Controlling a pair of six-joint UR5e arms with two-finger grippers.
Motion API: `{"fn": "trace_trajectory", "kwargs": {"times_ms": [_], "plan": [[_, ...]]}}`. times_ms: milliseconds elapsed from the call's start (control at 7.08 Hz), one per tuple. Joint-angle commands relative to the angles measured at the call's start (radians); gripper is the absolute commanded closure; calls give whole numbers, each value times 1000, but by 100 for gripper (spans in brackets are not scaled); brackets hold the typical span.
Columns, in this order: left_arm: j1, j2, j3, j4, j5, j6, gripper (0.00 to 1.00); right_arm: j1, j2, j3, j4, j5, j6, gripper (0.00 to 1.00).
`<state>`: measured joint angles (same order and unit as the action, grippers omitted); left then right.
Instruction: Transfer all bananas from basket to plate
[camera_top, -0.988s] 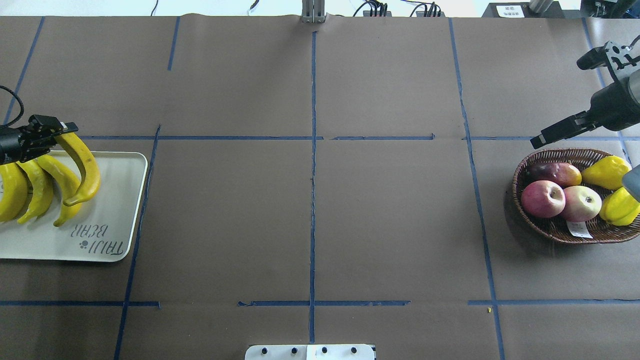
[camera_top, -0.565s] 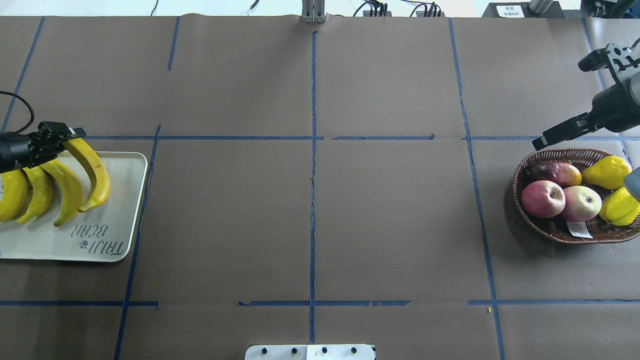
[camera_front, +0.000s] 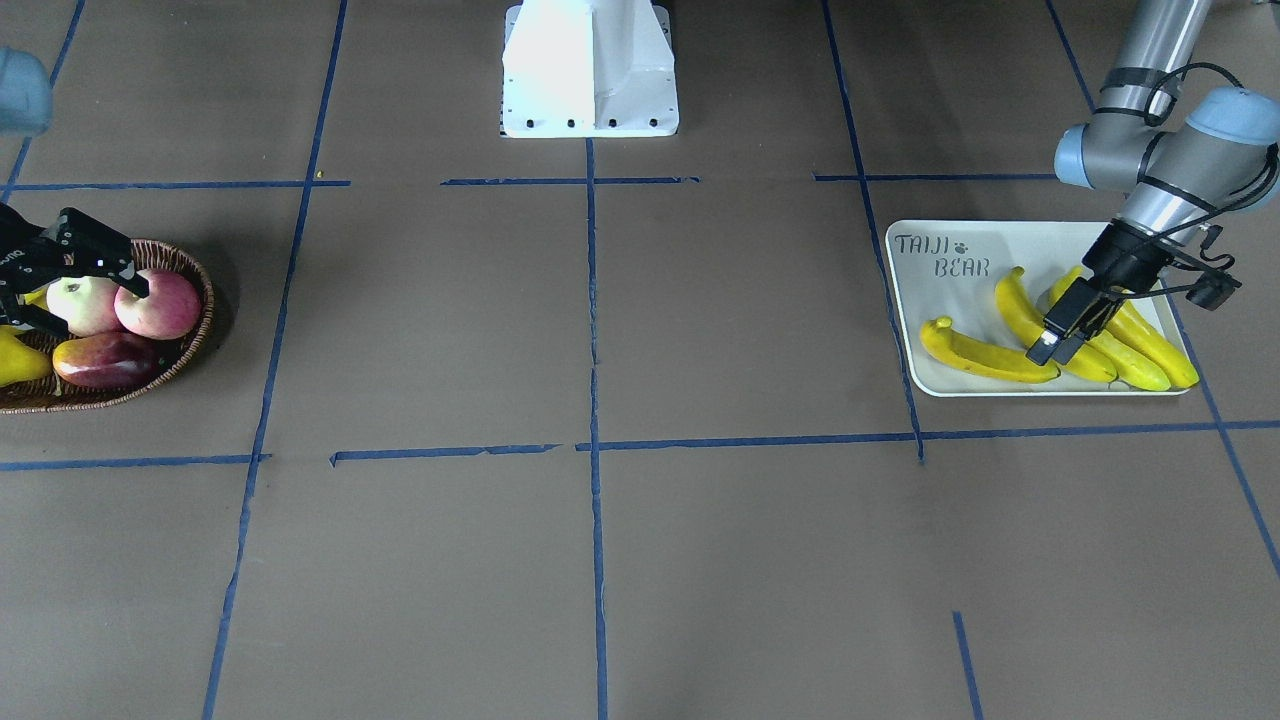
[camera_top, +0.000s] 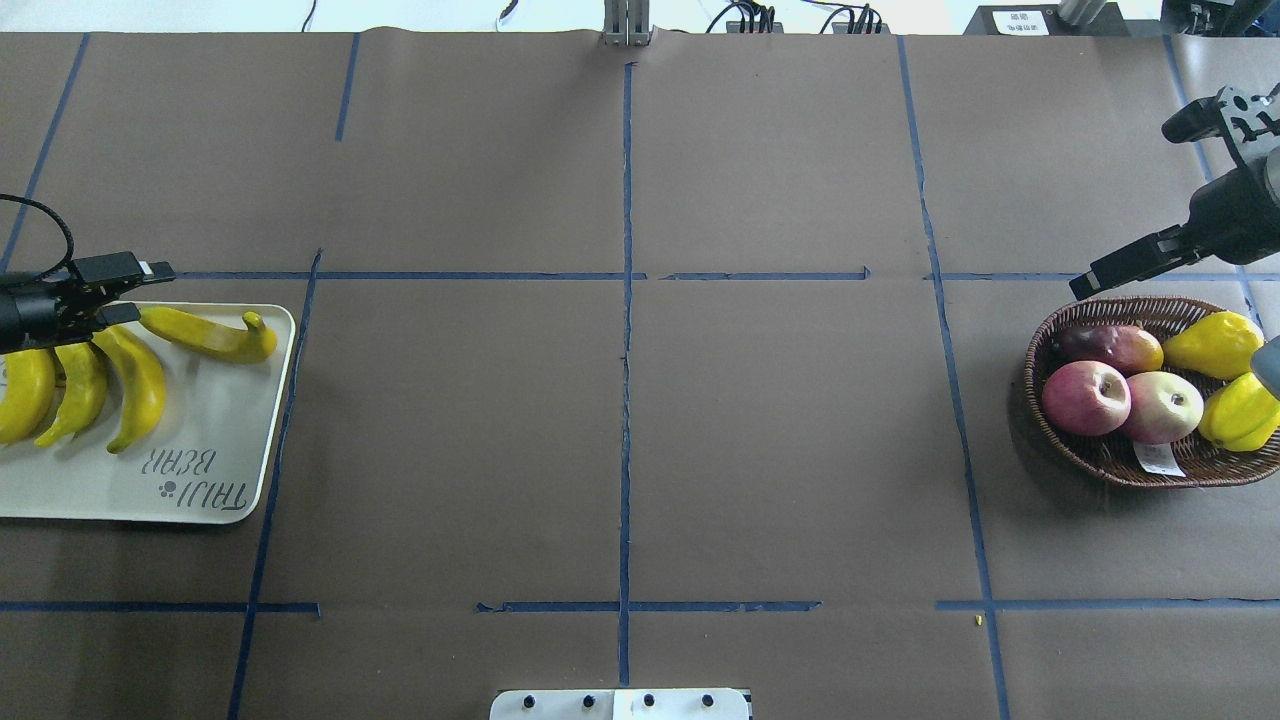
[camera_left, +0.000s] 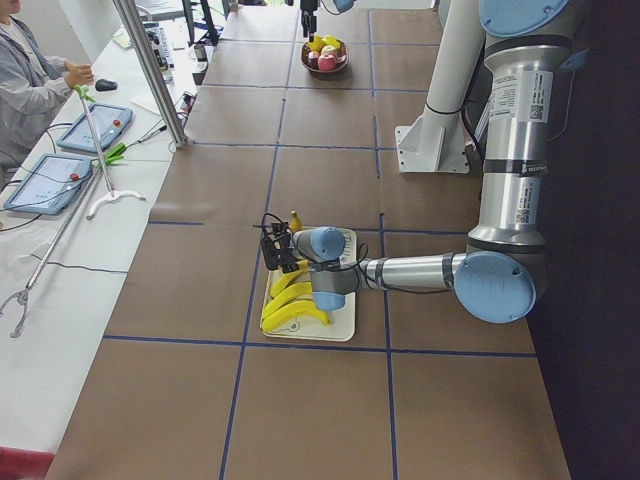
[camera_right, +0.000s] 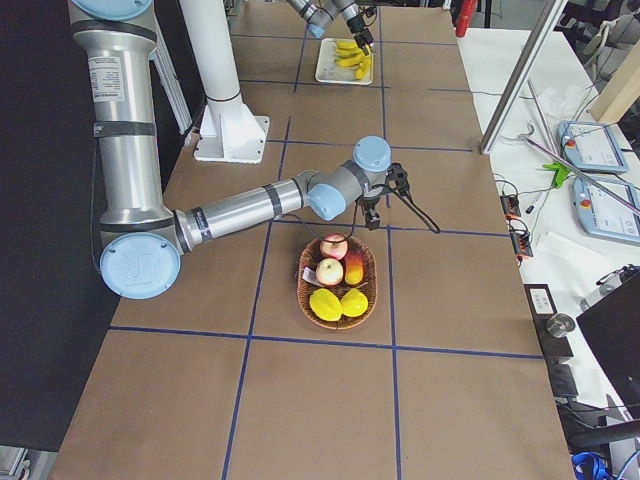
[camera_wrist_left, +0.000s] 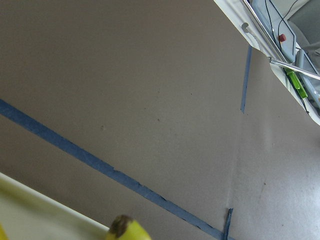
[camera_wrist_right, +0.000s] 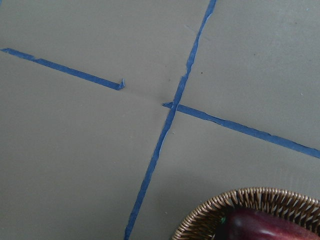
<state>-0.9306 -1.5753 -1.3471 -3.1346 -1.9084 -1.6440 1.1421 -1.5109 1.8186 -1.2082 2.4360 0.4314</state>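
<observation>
Several bananas lie on the plate (camera_top: 230, 420). Three of them (camera_top: 85, 385) lie side by side. Another banana (camera_top: 205, 338) rests flat across the plate's far edge, its tip (camera_wrist_left: 127, 230) showing in the left wrist view. My left gripper (camera_top: 148, 290) hovers open just above the end of that banana away from its stem, holding nothing; the front-facing view also shows this gripper (camera_front: 1052, 350) over the bananas. At the far right, the basket (camera_top: 1040, 340) holds no visible banana. My right gripper (camera_top: 1085, 283) hangs open and empty over its far rim.
In the basket are two red-pink apples (camera_top: 1085, 397), a dark red fruit (camera_top: 1110, 347) and two yellow-green fruits (camera_top: 1215, 343). The robot's base (camera_top: 620, 703) stands at the near table edge. A person (camera_left: 30, 80) stands at a side bench with tablets.
My left gripper opened and let go of the banana. The banana went from hanging tilted in the fingers to lying flat on the plate. My right gripper drifted slightly right.
</observation>
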Motion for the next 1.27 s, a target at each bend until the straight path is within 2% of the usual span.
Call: {"fn": "trace_trajectory", "kwargs": {"times_ms": [0, 141, 565, 706, 1130], "plan": [[-147, 8, -14, 30, -226, 120, 1, 21, -2, -8, -29, -2, -44, 0], [-219, 9, -15, 119, -309, 303, 1, 59, 0, -5, -112, -6, -154, 0], [-313, 17, -17, 336, -421, 716, 1, 180, 0, -2, -305, -29, -443, 0], [-354, 17, -24, 435, -454, 869, 1, 208, 0, 1, -350, -67, -509, 0], [-431, 17, -81, 751, -456, 1287, 1, 271, 1, -2, -436, -83, -667, 0]]}}
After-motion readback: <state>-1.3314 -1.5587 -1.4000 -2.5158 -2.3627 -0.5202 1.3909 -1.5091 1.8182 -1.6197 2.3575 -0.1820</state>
